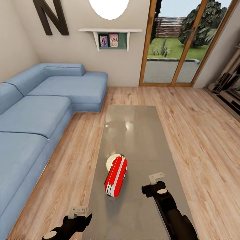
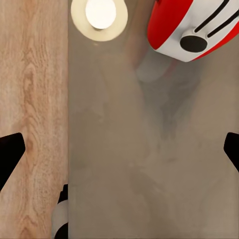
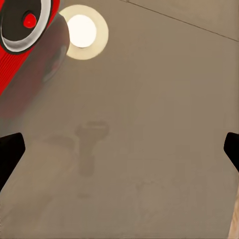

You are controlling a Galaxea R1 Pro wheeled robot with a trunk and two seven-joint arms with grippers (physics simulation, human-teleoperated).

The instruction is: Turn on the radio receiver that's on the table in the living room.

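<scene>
- The radio (image 1: 116, 176) lay on the grey table (image 1: 140, 133), in the half of the top nearest the robot, between the two long edges and a little toward the sofa-side edge.
- It was a red box with rounded edges and white stripes; its long side ran along the table, slightly turned.
- It looked hard, smooth and light, so I think it could slide on the glossy top if pushed from the side; pressing from above seems safer.
- In the right wrist view one long side showed a round dial with a small red button (image 3: 30, 20), probably the switch.
- A thin handle near its far end could serve for holding it.
- The right gripper (image 1: 156, 178) hovered over the table just beside the radio, not touching it, fingers spread apart.
- The left gripper (image 1: 77, 210) hung at the sofa-side edge near the close corner, also spread and empty.
- A blue sofa (image 1: 36, 113) stood along that side on the wooden floor (image 1: 200, 133).
</scene>
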